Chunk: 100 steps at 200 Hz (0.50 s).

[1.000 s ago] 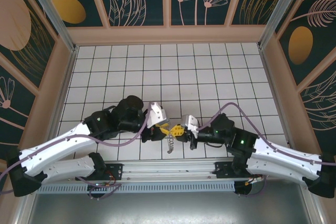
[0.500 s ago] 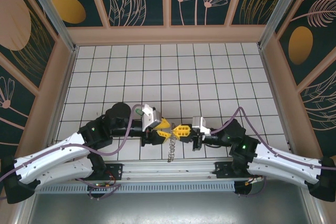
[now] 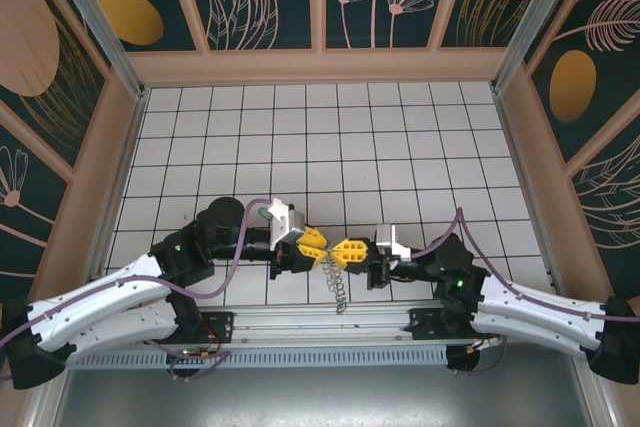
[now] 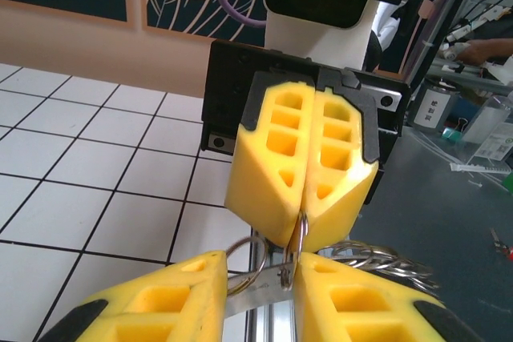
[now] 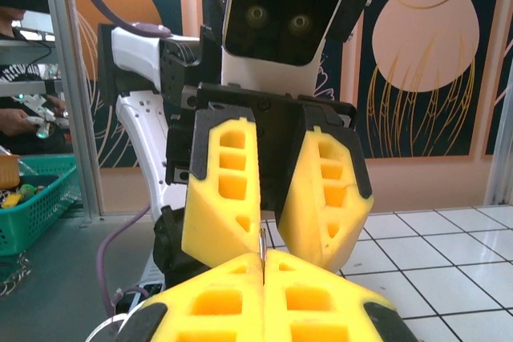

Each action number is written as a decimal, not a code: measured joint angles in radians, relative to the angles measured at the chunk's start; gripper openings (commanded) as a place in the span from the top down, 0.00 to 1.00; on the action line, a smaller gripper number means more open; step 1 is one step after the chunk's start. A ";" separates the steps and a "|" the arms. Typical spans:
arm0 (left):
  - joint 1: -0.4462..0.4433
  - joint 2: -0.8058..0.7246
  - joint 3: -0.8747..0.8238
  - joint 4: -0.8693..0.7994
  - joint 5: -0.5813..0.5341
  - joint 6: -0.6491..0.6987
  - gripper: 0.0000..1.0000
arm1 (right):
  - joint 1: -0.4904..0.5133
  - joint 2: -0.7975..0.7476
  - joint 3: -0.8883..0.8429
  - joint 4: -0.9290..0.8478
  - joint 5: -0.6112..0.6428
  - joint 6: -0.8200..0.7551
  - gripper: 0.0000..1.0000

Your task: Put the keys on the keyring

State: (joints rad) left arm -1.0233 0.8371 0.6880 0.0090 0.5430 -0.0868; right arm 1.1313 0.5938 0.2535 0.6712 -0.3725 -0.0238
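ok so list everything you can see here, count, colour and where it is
keyring chain: one, dull grey metal, hangs below where the two tools meet
thin ring: one, silvery, pinched at the right tool's fingertips
second ring: one, silvery, in the gap between the left tool's fingers
flat metal piece: one, silvery, low in that same gap; maybe a key, too hidden to tell
table: one, white tiles with dark lines
basket: one, green, off the table
left tool: one, yellow fingers, slightly apart
right tool: one, yellow fingers, shut on the thin ring
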 measured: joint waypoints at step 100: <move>-0.003 0.000 -0.002 0.025 0.029 -0.004 1.00 | -0.001 0.024 -0.036 0.116 0.005 0.039 1.00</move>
State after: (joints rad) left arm -1.0267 0.8375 0.6865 0.0338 0.5724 -0.0910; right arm 1.1305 0.6182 0.2176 0.7876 -0.3676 0.0154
